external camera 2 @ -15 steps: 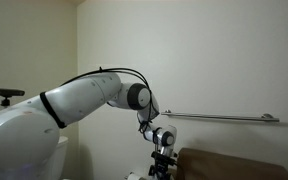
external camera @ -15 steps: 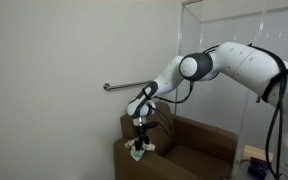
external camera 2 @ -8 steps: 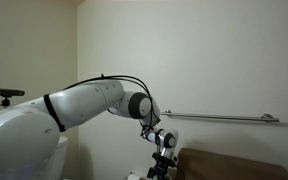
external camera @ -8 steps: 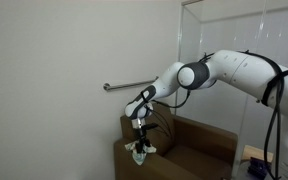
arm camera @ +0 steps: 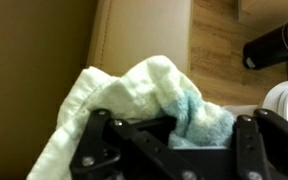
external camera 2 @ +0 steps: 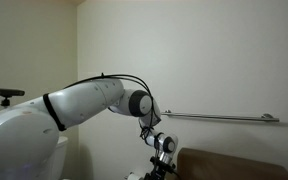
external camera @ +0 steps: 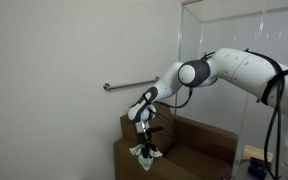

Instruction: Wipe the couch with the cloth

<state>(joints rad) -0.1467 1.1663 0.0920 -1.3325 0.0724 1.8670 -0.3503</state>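
A white robot arm (external camera: pixel 224 65) reaches down over a brown leather-look couch (external camera: pixel 199 150) with a squared backrest and thick, boxy armrests. Its black gripper (external camera: pixel 146 143) points down at a slant and is clamped tight on a small soft cloth (external camera: pixel 144 153), white with pale green-blue patches. The cloth hangs bunched directly beneath the gripper, at or just above the top of the armrest (external camera: pixel 126 166) below it. From this far off it is not possible to tell whether the cloth is pressing on the surface. The cloth is pinched from above with loose folds spilling out under the fingers. This grip seems meant to put fabric, not metal, against the couch for wiping

In the wrist view the cloth (arm camera: pixel 149 90) fills the middle of the picture. It looks fluffy and towel-like, crumpled into thick rounded folds, with a blue-green patch closest to the gripper (arm camera: pixel 169 135). Beyond the cloth is the smooth, matte brown couch (arm camera: pixel 34 50) surface, and off to one side of the gripper a paler wood-grain floor (arm camera: pixel 219 40)

Behind and above the gripper, a straight metal grab rail (external camera: pixel 134 86) runs along a plain pale wall (external camera: pixel 64 60)
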